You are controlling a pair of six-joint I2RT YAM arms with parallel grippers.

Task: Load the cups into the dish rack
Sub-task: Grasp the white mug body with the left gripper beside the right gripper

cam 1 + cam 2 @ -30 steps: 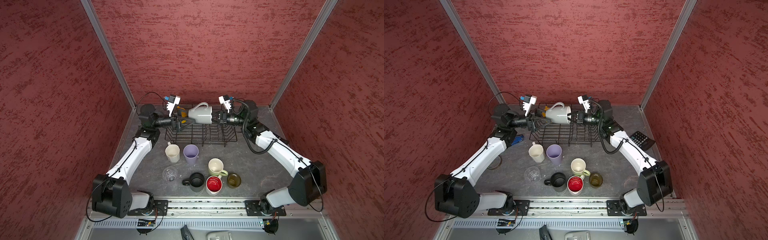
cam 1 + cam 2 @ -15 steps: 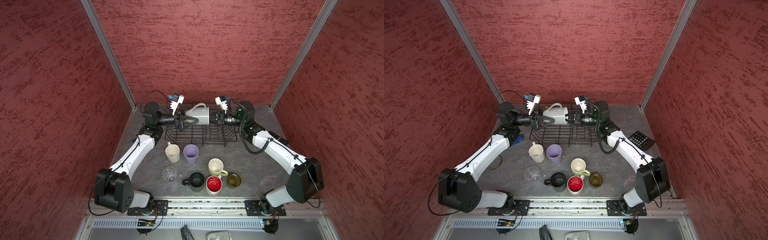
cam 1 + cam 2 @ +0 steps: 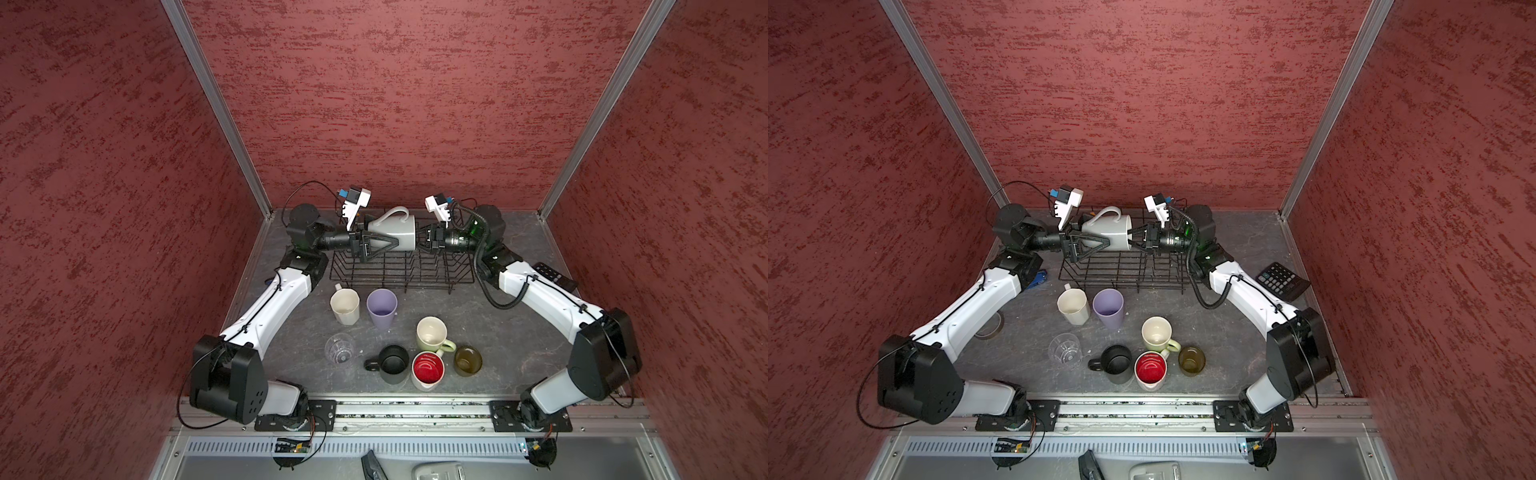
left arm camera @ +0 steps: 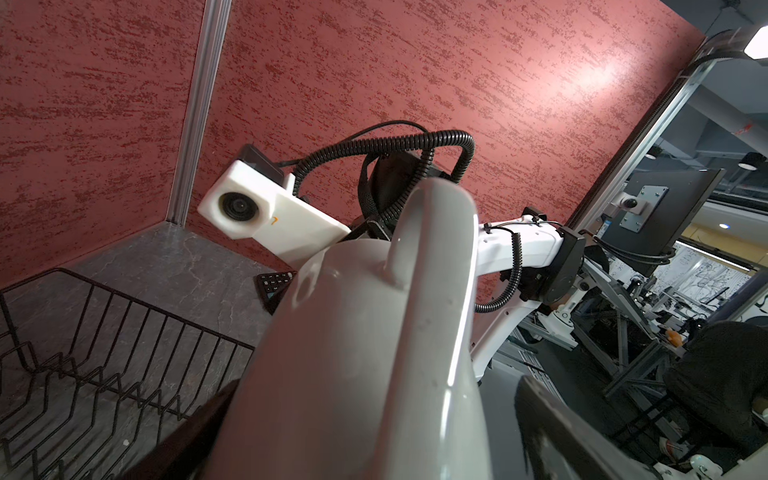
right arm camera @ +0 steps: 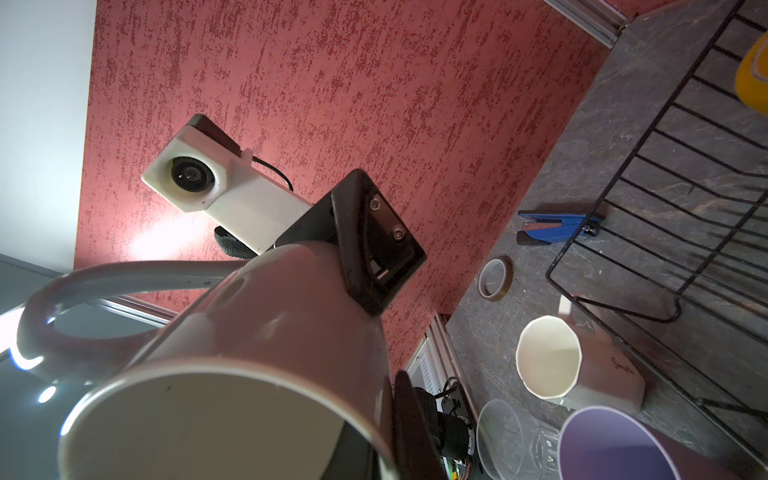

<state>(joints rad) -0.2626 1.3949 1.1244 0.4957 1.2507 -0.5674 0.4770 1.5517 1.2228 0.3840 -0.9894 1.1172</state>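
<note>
Mug (image 3: 400,227), glossy grey, over wire rack (image 3: 399,272)

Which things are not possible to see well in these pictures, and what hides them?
Yellow cup: right wrist view, cut off by the picture's edge.
Calculator: left wrist view, mostly behind the grey mug.
Right claw on the mug's rim: too small in both top views; right wrist view, cut off by the edge.
Stapler: in a top view, mostly under the left arm.

Calculator (image 3: 1282,281), blue stapler (image 5: 557,226) and tape roll (image 5: 494,277) lie on the tabletop (image 3: 1225,353).
</note>
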